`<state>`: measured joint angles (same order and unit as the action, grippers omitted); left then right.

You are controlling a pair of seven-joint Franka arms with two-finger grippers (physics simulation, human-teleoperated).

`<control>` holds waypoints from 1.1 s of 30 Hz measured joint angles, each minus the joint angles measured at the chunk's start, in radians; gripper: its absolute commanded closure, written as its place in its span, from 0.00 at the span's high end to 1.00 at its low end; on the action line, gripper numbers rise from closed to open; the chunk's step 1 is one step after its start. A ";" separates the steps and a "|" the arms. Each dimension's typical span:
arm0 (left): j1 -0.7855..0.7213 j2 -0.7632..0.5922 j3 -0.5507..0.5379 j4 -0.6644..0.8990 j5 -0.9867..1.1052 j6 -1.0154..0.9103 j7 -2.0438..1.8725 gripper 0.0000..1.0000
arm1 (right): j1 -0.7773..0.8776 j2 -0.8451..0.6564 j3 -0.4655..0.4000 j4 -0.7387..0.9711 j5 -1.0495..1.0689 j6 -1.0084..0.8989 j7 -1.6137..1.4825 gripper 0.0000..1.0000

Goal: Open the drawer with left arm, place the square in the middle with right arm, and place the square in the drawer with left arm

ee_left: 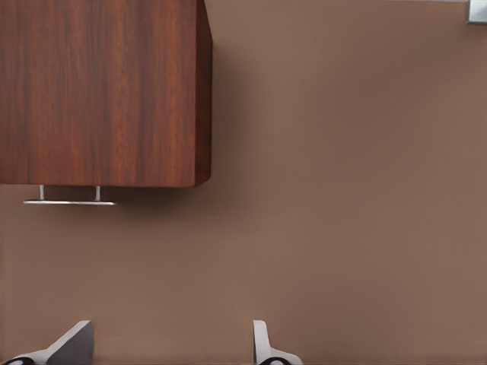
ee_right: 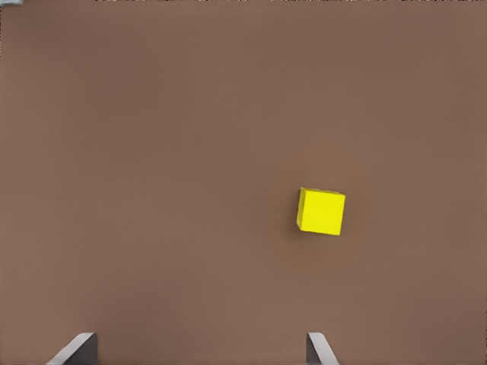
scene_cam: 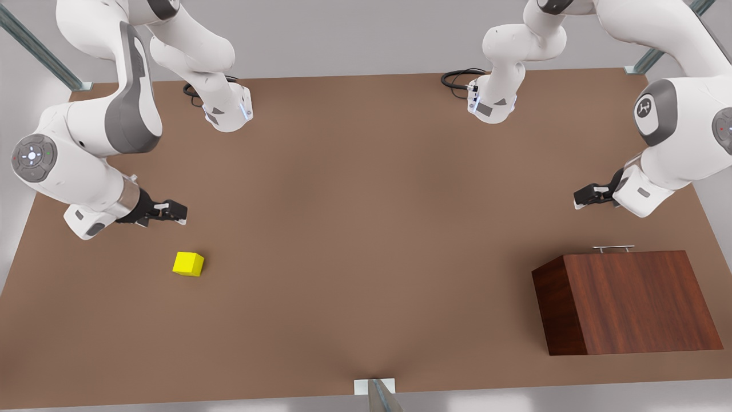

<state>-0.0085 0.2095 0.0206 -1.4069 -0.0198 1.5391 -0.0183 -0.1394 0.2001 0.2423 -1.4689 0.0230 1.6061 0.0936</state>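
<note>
While drawer stays closed in cabinet point(scene_cam: 629, 300), handle point(scene_cam: 613, 248) near left gripper point(scene_cam: 579, 200), fingers apart, holding nothing. Right gripper point(scene_cam: 182, 215) spread, empty, above table point(scene_cam: 366, 229), near yellow square point(scene_cam: 189, 264).

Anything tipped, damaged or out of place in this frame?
Nothing stands out. The yellow cube sits flat on the table, the cabinet is intact with its handle in place, and both open grippers, left and right, hover empty.

left tool point(scene_cam: 579, 198): fingers spread, hovering | right tool point(scene_cam: 182, 213): fingers spread, hovering
</note>
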 measured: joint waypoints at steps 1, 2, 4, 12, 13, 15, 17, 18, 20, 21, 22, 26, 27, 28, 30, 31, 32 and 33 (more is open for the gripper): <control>0.000 -0.002 0.009 -0.016 0.001 -0.007 -0.007 1.00 | 0.000 -0.001 0.000 0.001 -0.001 0.000 0.000 1.00; -0.006 -0.021 0.072 -0.081 0.001 -0.025 -0.012 1.00 | 0.000 -0.001 0.000 0.001 -0.002 -0.002 0.009 1.00; 0.029 -0.073 0.185 -0.306 0.001 0.154 -0.421 1.00 | -0.002 -0.001 0.000 -0.003 0.000 -0.005 0.015 1.00; 0.030 -0.174 0.267 -0.822 -0.001 0.950 -1.164 1.00 | -0.076 0.078 -0.010 -0.355 -0.005 0.420 0.000 1.00; 0.038 -0.174 0.267 -0.835 -0.001 0.956 -1.165 1.00 | -0.077 0.115 -0.017 -0.351 -0.023 0.452 0.006 1.00; 0.036 -0.173 0.267 -0.847 -0.002 1.011 -1.169 1.00 | -0.078 0.178 -0.022 -0.351 -0.032 0.525 0.014 1.00; 0.022 -0.168 0.268 -0.850 -0.003 1.030 -1.170 1.00 | -0.076 0.223 -0.041 -0.351 -0.032 0.540 0.015 1.00; 0.016 -0.164 0.268 -0.850 -0.004 1.030 -1.170 1.00 | -0.076 0.241 -0.050 -0.352 -0.033 0.553 0.015 1.00; 0.015 -0.162 0.268 -0.850 -0.004 1.051 -1.170 1.00 | -0.076 0.269 -0.058 -0.350 -0.053 0.558 0.015 1.00; 0.021 -0.150 0.267 -0.851 -0.004 1.062 -1.170 1.00 | -0.077 0.280 -0.071 -0.350 -0.054 0.560 0.015 1.00; 0.034 -0.145 0.266 -0.851 -0.004 1.080 -1.170 1.00 | -0.077 0.287 -0.073 -0.351 -0.054 0.560 0.015 1.00; 0.044 -0.119 0.266 -0.848 -0.005 1.098 -1.169 1.00 | -0.065 0.298 -0.074 -0.341 -0.054 0.558 0.067 1.00; 0.038 -0.117 0.266 -0.848 -0.005 1.098 -1.169 1.00 | -0.066 0.312 -0.074 -0.327 -0.054 0.560 0.066 1.00; 0.042 -0.101 0.266 -0.848 -0.005 1.121 -1.169 1.00 | -0.073 0.335 -0.074 -0.314 -0.059 0.564 0.062 1.00; 0.047 -0.084 0.266 -0.845 -0.004 1.157 -1.167 1.00 | -0.074 0.342 -0.074 -0.325 -0.078 0.590 0.061 1.00; 0.044 -0.082 0.266 -0.844 -0.003 1.166 -1.164 1.00 | -0.074 0.343 -0.074 -0.328 -0.081 0.592 0.061 1.00; 0.045 -0.073 0.266 -0.841 -0.002 1.167 -1.163 1.00 | -0.075 0.342 -0.074 -0.334 -0.095 0.592 0.062 1.00; 0.046 -0.061 0.266 -0.831 -0.001 1.169 -1.163 1.00 | -0.075 0.339 -0.074 -0.337 -0.098 0.588 0.062 1.00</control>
<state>0.0372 0.1487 0.2868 -2.2383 -0.0207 2.7083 -1.1812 -0.2148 0.5392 0.1687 -1.8054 -0.0748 2.1938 0.1554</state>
